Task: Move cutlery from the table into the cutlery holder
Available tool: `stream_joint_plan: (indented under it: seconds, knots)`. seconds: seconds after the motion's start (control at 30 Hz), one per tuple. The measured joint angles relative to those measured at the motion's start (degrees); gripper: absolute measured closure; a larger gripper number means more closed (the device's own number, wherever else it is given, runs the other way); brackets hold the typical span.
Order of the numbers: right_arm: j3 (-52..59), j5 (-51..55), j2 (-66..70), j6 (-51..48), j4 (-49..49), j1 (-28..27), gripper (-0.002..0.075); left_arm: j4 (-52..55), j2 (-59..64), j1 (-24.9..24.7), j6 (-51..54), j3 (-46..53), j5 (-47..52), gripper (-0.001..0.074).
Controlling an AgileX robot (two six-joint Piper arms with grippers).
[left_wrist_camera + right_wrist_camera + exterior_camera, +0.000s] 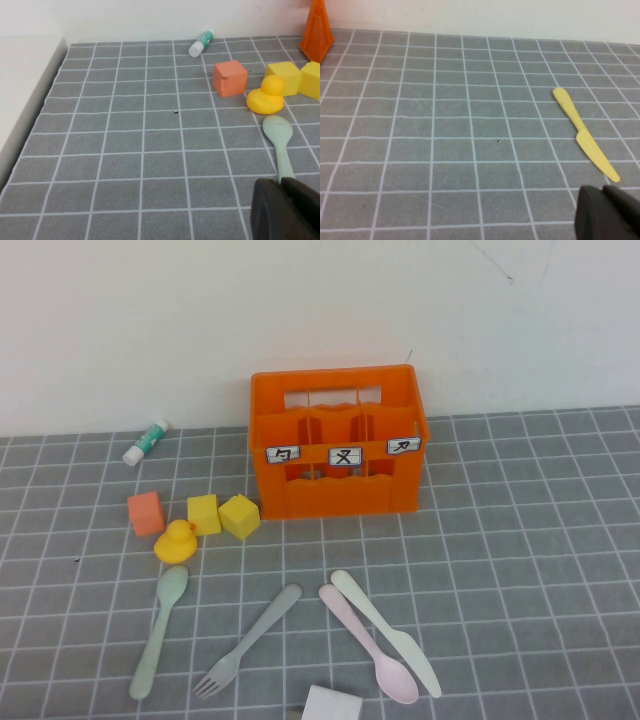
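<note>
The orange cutlery holder [338, 445] stands at the back middle of the table [520, 540], with three white labels. In front of it lie the mint green spoon [160, 630], the grey fork [248, 640], the pale pink spoon [368, 642] and the cream-white knife [385, 632]. Neither gripper shows in the high view. My left gripper [280, 182] is shut and empty, well above the table, with the mint spoon [280, 142] just beyond its tips. My right gripper [602, 189] is shut and empty. A yellow knife [585, 135] lies just ahead of it.
An orange cube [146, 512], two yellow cubes [224, 515] and a yellow duck [176, 541] sit left of the holder. A white-green tube [146, 441] lies by the back wall. A white block [332, 705] is at the front edge.
</note>
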Motion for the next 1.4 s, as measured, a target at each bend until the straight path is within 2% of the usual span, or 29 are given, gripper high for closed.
stream_joint_plan:
  seconds: [0.13,0.27,0.33,0.63,0.77,0.93,1.13,1.27,1.4]
  knots:
    - [0.0,0.0,0.0,0.0,0.0,0.0,0.0729,-4.0,0.0,0.0,-2.9,0.1,-1.8,0.0736]
    - [0.0,0.0,0.0,0.0,0.0,0.0,0.0729,-27.1,0.0,0.0,-15.6,0.3,-7.0,0.0736]
    - [0.0,0.0,0.0,0.0,0.0,0.0,0.0729,-37.1,0.0,0.0,-18.5,0.3,-10.0,0.0736]
    - [0.0,0.0,0.0,0.0,0.0,0.0,0.0729,-44.7,0.0,0.0,-16.2,0.3,-20.5,0.0736]
    - [0.0,0.0,0.0,0.0,0.0,0.0,0.0729,-41.0,0.0,0.0,-12.2,-1.8,-18.5,0.0736]
    - [0.0,0.0,0.0,0.0,0.0,0.0,0.0729,-27.6,3.6,-0.6,-0.7,-13.6,-3.0,0.0736]
    - [0.0,0.0,0.0,0.0,0.0,0.0,0.0729,-15.4,19.8,-0.6,11.7,-28.0,17.9,0.0736]
    - [0.0,0.0,0.0,0.0,0.0,0.0,0.0729,-14.3,31.2,-0.6,16.6,-36.0,25.0,0.0736]
    - [0.0,0.0,0.0,0.0,0.0,0.0,0.0729,-14.3,43.6,-0.6,22.8,-41.6,28.1,0.0736]
